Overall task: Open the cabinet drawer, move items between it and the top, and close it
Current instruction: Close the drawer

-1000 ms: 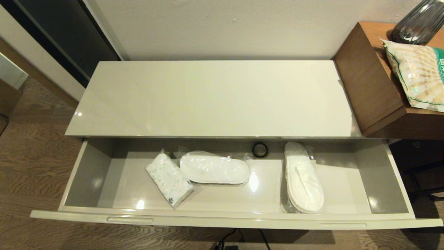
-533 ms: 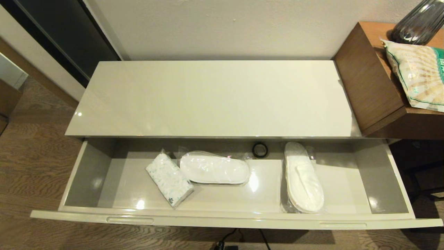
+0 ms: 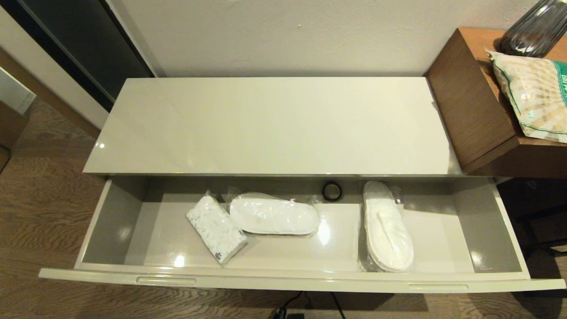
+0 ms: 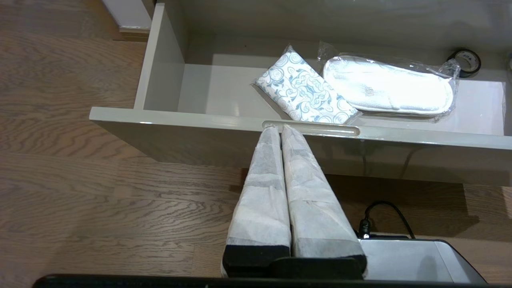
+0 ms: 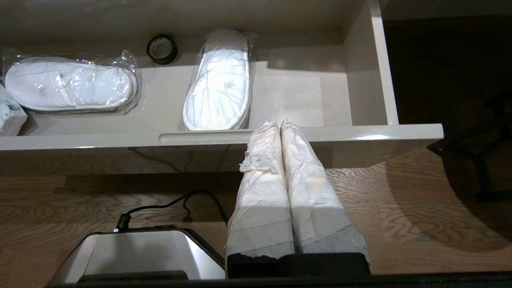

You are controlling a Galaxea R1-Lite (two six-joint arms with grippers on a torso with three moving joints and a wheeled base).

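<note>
The wide beige-grey cabinet drawer (image 3: 115, 221) stands pulled fully out below the glossy cream top (image 3: 274, 126), which is bare. Two pairs of bagged white slippers lie in it: one crosswise near the middle (image 3: 273, 214) (image 4: 386, 91) (image 5: 68, 84), one lengthwise to the right (image 3: 387, 228) (image 5: 219, 86). Neither arm shows in the head view. My left gripper (image 4: 279, 129) is shut and empty, its tips by the drawer rim's left recess (image 4: 320, 129). My right gripper (image 5: 279, 124) is shut and empty, its tips by the rim's right recess (image 5: 200, 138).
A blue-patterned tissue pack (image 3: 216, 229) lies left of the middle slippers, and a small black ring (image 3: 332, 191) sits at the drawer's back. A taller brown wooden table (image 3: 469, 106) with a snack bag (image 3: 533, 93) stands on the right. A cable and grey box (image 5: 136, 252) lie on the floor below.
</note>
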